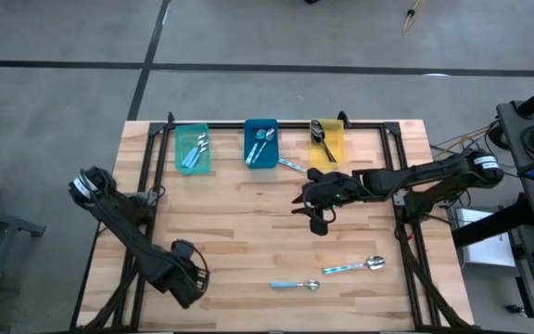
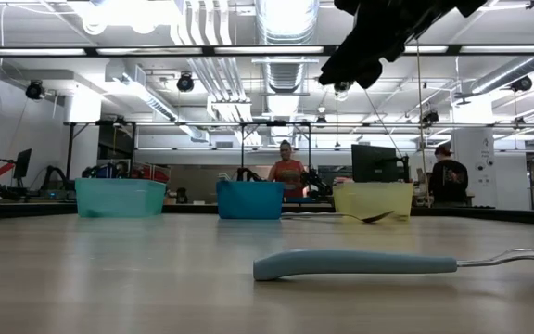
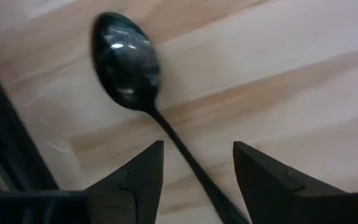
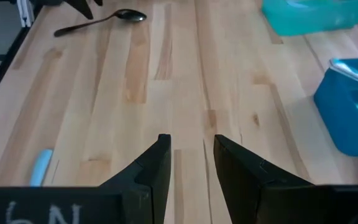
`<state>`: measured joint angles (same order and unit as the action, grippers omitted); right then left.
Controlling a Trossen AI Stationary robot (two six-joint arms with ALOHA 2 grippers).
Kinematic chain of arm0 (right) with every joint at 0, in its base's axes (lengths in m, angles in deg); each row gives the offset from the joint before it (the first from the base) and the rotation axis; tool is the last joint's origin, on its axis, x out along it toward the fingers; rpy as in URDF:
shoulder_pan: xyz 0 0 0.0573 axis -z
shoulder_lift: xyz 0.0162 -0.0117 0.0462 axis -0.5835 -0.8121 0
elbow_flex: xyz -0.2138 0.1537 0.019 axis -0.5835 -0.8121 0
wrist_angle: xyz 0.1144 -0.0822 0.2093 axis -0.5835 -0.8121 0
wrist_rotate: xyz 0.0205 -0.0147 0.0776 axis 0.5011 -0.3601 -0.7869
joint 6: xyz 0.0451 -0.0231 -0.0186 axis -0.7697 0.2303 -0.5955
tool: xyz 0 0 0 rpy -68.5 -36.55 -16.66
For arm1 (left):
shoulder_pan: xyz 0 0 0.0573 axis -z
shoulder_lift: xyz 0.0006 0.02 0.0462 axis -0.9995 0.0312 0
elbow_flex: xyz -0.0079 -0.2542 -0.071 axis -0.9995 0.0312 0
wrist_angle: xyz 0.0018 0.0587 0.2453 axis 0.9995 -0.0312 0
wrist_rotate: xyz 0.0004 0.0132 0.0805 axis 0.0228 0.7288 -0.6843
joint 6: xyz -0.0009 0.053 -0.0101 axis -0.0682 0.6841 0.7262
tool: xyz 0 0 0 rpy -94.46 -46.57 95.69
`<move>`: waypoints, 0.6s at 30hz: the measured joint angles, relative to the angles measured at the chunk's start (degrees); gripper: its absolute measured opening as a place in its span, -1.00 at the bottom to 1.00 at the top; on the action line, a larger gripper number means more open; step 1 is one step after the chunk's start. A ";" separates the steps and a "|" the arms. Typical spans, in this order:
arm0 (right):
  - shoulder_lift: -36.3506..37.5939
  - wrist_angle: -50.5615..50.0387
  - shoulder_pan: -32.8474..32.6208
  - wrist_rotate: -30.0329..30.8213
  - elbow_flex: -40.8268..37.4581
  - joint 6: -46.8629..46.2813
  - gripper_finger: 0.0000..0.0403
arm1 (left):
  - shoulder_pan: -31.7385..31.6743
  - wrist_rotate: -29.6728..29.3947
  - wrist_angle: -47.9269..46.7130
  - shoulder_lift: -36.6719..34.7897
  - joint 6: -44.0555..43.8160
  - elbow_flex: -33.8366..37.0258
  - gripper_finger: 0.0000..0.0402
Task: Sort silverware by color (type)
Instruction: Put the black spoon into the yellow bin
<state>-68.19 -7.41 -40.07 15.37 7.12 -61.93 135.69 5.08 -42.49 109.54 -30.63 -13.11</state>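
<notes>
Table [image 1: 248, 232]: teal bin [image 1: 192, 148], blue bin [image 1: 260, 143], yellow bin [image 1: 327, 139] along 12 o'clock edge, spoons inside each. Right gripper [image 1: 320, 221] mid-table, fingers apart, empty. Left gripper [image 1: 191, 271] at 7 o'clock — fingers apart over dark spoon [image 3: 129, 65]. Two blue-handled spoons [image 1: 352, 266] loose at 5 o'clock.

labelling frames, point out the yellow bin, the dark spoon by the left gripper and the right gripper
yellow bin [image 1: 334, 146]: high view, right wall.
dark spoon [image 3: 124, 61]: left wrist view, bowl.
right gripper [image 4: 191, 157]: right wrist view, between its open fingertips.
</notes>
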 joint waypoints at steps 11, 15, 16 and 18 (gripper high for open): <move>0.44 -0.62 -0.01 -0.07 0.05 2.27 -0.45 | 0.73 1.18 -1.06 3.57 -2.59 0.02 -0.14; 0.59 -1.19 -0.01 -0.07 0.05 2.83 -0.45 | 0.74 1.12 -2.55 4.33 -2.62 0.07 -0.17; 0.59 -1.30 -0.01 -0.07 0.05 2.84 -0.45 | 0.77 1.09 -2.77 4.55 -2.64 0.16 -0.18; 0.59 -1.44 -0.01 -0.07 0.05 2.82 -0.45 | 0.81 1.05 -2.89 5.18 -2.67 0.35 -0.19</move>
<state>-67.60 -8.86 -40.08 15.29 7.17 -59.11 136.50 6.13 -45.39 114.72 -33.29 -12.77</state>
